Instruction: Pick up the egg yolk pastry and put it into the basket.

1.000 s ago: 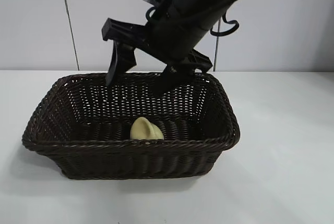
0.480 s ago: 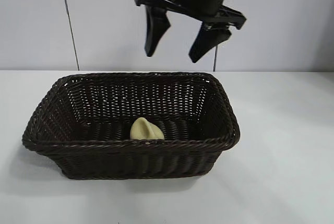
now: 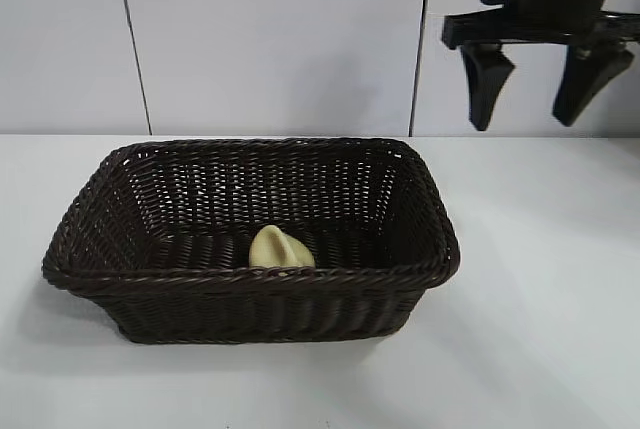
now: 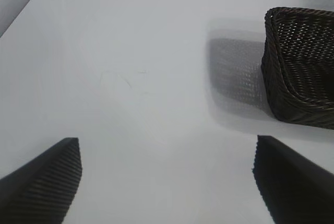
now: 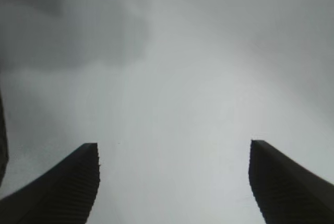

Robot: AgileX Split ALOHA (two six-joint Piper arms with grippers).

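Observation:
The pale yellow egg yolk pastry (image 3: 280, 248) lies on the floor of the dark brown wicker basket (image 3: 420, 254), near its front wall. My right gripper (image 3: 535, 99) is open and empty, high above the table to the right of the basket and well clear of it. In the right wrist view its open gripper (image 5: 174, 166) faces bare white table. My left gripper (image 4: 167, 174) is open and empty over bare table, with one corner of the basket (image 4: 300, 70) in its view. The left arm does not show in the exterior view.
A white table (image 3: 540, 349) extends around the basket. A white panelled wall (image 3: 270, 39) stands behind it.
My right gripper has risen out from above the basket and swung to the right, open all the while. The pastry stays in the basket.

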